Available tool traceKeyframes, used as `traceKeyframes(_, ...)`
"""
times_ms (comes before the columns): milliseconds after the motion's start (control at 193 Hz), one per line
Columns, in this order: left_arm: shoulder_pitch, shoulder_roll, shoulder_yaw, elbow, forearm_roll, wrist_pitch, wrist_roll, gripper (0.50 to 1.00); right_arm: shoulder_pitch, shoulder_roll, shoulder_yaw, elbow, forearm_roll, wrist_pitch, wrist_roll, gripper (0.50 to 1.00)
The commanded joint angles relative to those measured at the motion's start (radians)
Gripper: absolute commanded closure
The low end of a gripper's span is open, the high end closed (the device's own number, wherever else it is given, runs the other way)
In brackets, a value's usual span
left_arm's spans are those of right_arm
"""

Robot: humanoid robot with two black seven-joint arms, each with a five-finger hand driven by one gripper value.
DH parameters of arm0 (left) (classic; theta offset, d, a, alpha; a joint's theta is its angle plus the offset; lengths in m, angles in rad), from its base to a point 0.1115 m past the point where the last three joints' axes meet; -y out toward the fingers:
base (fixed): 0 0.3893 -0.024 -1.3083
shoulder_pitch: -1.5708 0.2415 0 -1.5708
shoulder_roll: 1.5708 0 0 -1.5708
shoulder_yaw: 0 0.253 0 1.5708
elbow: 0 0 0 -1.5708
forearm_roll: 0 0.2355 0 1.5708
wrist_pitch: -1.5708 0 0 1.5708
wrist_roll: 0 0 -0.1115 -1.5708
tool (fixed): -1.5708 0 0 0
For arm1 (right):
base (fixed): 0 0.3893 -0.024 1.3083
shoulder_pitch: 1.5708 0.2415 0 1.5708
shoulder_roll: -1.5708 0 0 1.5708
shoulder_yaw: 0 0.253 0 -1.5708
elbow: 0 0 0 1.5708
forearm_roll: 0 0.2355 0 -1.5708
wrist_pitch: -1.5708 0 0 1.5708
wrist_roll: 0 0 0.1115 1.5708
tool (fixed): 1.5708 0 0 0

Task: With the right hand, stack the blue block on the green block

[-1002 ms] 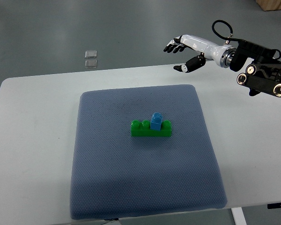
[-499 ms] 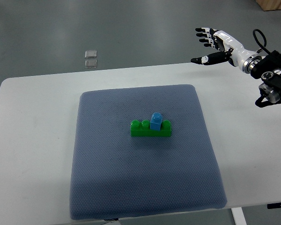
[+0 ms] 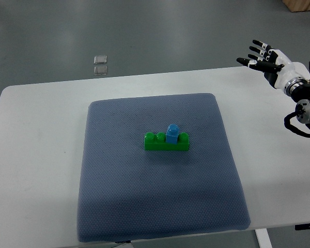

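Grey floor fills the upper part of the view, with two small clear squares (image 3: 99,65) lying on it at about eleven o'clock, one just above the other. Below them my white counter (image 3: 36,150) spreads across the picture, and a blue-grey padded mat (image 3: 119,206) covers most of its middle. Near the centre of that mat sits the green block (image 3: 157,142), a long brick lying flat with its studs up. Toward its right half the blue block (image 3: 172,133) stands upright on top of it, touching and seated on the studs, with one green stud showing to its right and two to its left. Over at about two o'clock, well apart from the blocks and past the mat's far right corner, my right hand (image 3: 266,58) hangs in the air, fingers spread wide and holding nothing.
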Motion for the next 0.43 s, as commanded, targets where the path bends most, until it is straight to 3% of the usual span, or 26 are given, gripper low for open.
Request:
traceKeyframes(0,0.0,0.0,0.0,0.0,0.0,0.0,0.0,0.5,-0.032,0.05,0.09,-0.037,0.004,-0.006,0.001,0.585)
traceKeyframes(421,0.0,0.0,0.0,0.0,0.0,0.0,0.0,0.5,-0.109,0.208,0.211,-0.062,-0.012,-0.006,0.007,0.585)
